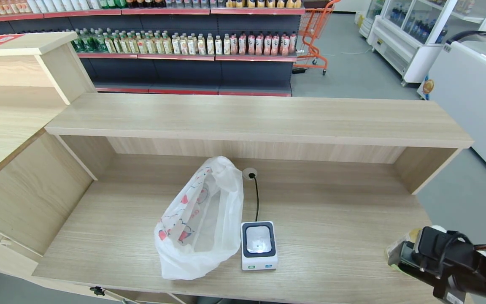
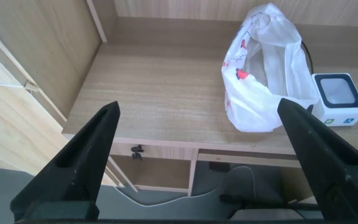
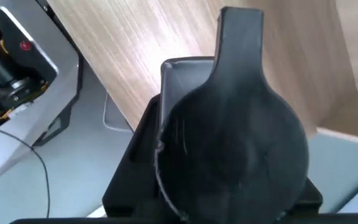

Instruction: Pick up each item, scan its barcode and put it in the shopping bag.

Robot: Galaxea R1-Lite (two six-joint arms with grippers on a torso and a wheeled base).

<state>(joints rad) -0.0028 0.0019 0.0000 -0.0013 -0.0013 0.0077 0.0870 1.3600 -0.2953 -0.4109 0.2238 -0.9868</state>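
Observation:
The white plastic shopping bag [image 1: 201, 219] lies open-mouthed on the wooden counter, with the white barcode scanner [image 1: 259, 245] right beside it. My right gripper [image 1: 397, 255] hovers at the counter's front right corner, shut on a pale yellow-green item [image 1: 409, 238] that is mostly hidden by the fingers. In the right wrist view a dark round shape [image 3: 229, 149] sits close to the lens with one finger [image 3: 241, 31] behind it. My left gripper [image 2: 197, 109] hangs open and empty over the counter's front edge, with the bag [image 2: 260, 74] and the scanner [image 2: 337, 99] beyond it.
The scanner's black cable [image 1: 256, 196] runs back to a port in the counter. A raised wooden shelf [image 1: 251, 118] borders the back, and side panels [image 1: 32, 190] wall the left. Bare counter [image 1: 340, 219] stretches right of the scanner.

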